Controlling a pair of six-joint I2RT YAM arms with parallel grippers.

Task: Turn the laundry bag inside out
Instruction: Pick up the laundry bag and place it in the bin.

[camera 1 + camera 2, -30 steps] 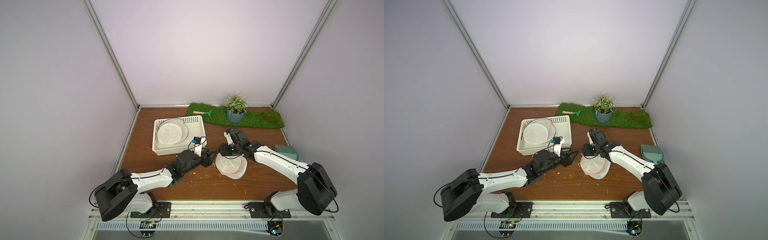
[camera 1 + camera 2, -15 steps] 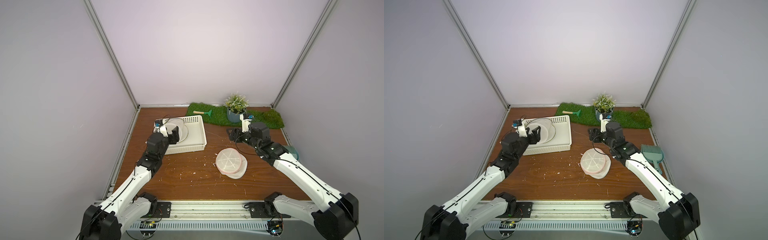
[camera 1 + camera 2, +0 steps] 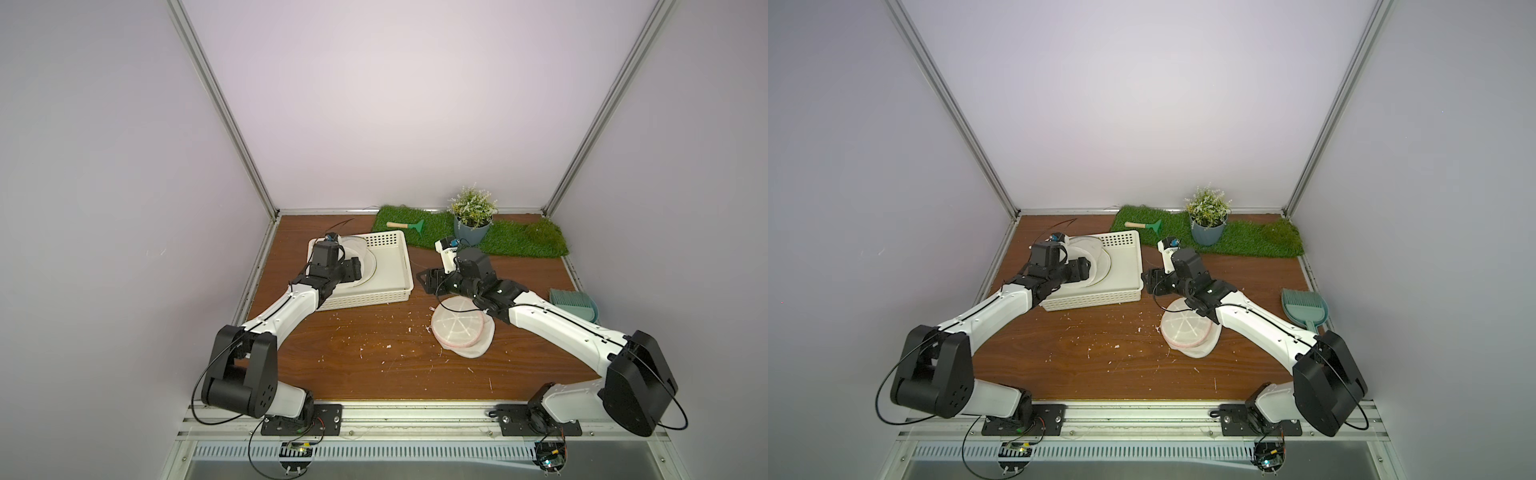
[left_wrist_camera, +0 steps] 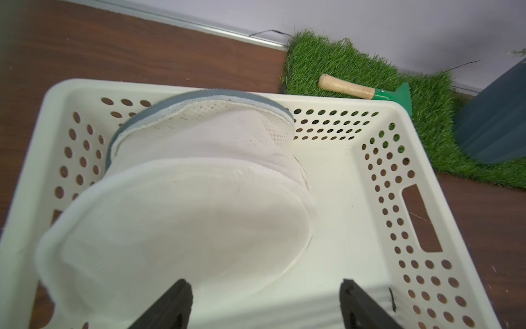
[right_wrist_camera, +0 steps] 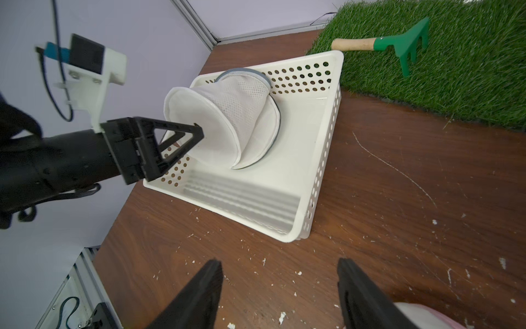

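Note:
A white mesh laundry bag (image 4: 199, 213) with a grey rim lies on its side in the white basket (image 4: 355, 105), also seen from the right wrist as bag (image 5: 227, 122) in basket (image 5: 321, 159). My left gripper (image 4: 264, 284) is open just in front of its near round end; I cannot tell if it touches. In both top views this left gripper (image 3: 354, 269) (image 3: 1081, 270) hovers over the basket (image 3: 374, 297) (image 3: 1096, 303). A second, pink-rimmed bag (image 3: 459, 328) (image 3: 1185, 328) lies flat on the table. My right gripper (image 5: 279, 263) (image 3: 426, 280) (image 3: 1148, 282) is open and empty over bare wood between that bag and the basket.
A grass mat (image 3: 519, 245) runs along the back, carrying a potted plant (image 3: 471, 230) and a green hand rake (image 3: 405, 225). A teal dustpan with brush (image 3: 573, 303) lies at the right edge. White crumbs are scattered over the wooden table (image 3: 374, 353).
My left arm swung from the table's middle back to the basket and its jaws widened. My right gripper rose near the pink-rimmed bag and shifted a little toward the basket.

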